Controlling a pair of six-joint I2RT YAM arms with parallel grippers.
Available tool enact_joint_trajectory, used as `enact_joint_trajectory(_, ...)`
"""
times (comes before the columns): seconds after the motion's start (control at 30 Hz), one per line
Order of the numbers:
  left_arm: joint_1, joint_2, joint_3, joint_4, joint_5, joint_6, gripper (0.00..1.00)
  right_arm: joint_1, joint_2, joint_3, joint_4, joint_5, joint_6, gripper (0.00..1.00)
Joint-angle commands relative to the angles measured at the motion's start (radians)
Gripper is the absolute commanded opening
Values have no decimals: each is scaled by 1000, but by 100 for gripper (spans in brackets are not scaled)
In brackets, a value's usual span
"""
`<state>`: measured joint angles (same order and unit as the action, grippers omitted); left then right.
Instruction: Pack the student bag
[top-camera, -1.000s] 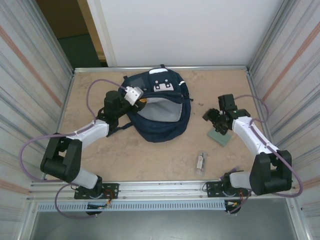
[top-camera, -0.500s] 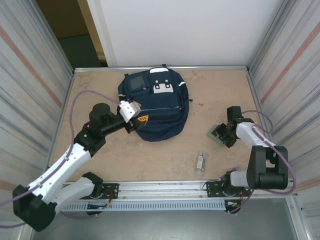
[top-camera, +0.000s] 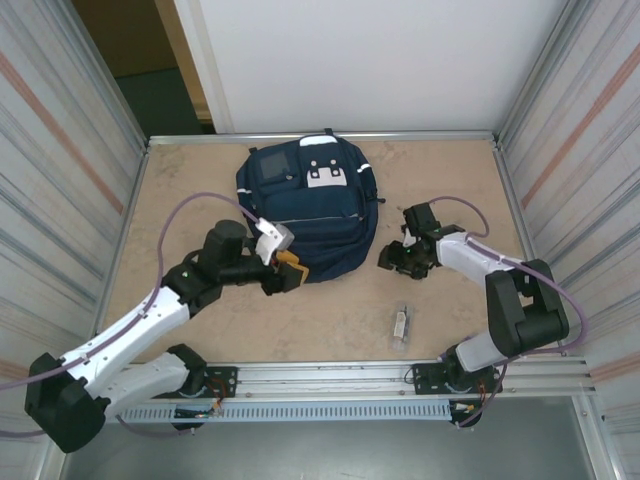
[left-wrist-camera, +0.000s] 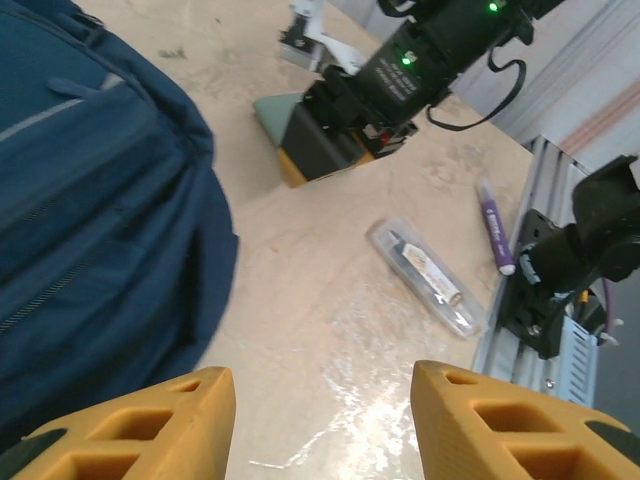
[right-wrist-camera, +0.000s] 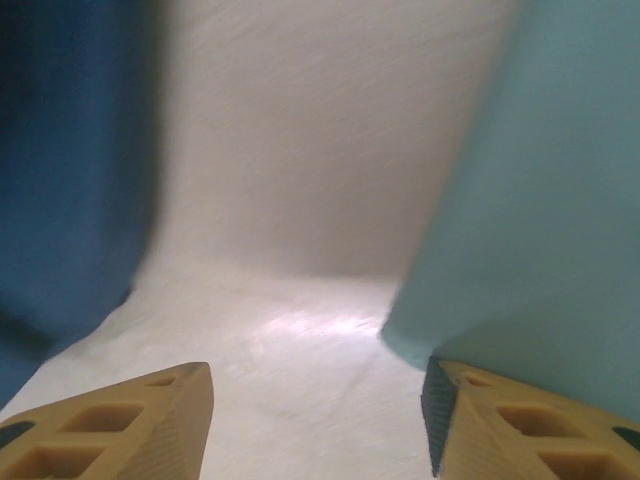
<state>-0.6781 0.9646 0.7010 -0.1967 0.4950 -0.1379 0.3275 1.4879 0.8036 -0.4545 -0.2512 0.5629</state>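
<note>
Student bag (top-camera: 310, 215) packing looks barely begun: my left gripper (top-camera: 286, 270), fingers apart and empty, hangs at its near edge; my right gripper (top-camera: 393, 258), apart too, has the teal pad (left-wrist-camera: 272, 108) by one finger, nearer the bag than a second ago; bag lies flat on the table (top-camera: 190, 190), clear case (top-camera: 401, 323) unpacked

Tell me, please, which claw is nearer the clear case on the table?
Right. The right claw is just beyond the clear case; the left claw is farther off, to its left.

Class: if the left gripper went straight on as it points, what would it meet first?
Probably the bare table just ahead of the left gripper, short of the clear packet; depth is unclear.
</note>
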Motion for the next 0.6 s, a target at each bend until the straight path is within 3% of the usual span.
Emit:
enact_joint_trajectory(0.0, -61, -7, -43, 53, -100, -141, 51, -15, -66, 56, -61, -35, -2, 63)
enact_joint_trajectory(0.13, -140, 71, -61, 115, -185, -293, 52, -172, -109, 68, -126, 15, -35, 65)
enact_joint_trajectory(0.33, -322, 231, -20, 224, -316, -297, 54, -435, -57, 7, -130, -100, -75, 64)
enact_joint_trajectory(0.57, -360, 591, 271, 239, -381, -326, 54, -486, -27, -13, -40, -273, -146, 62)
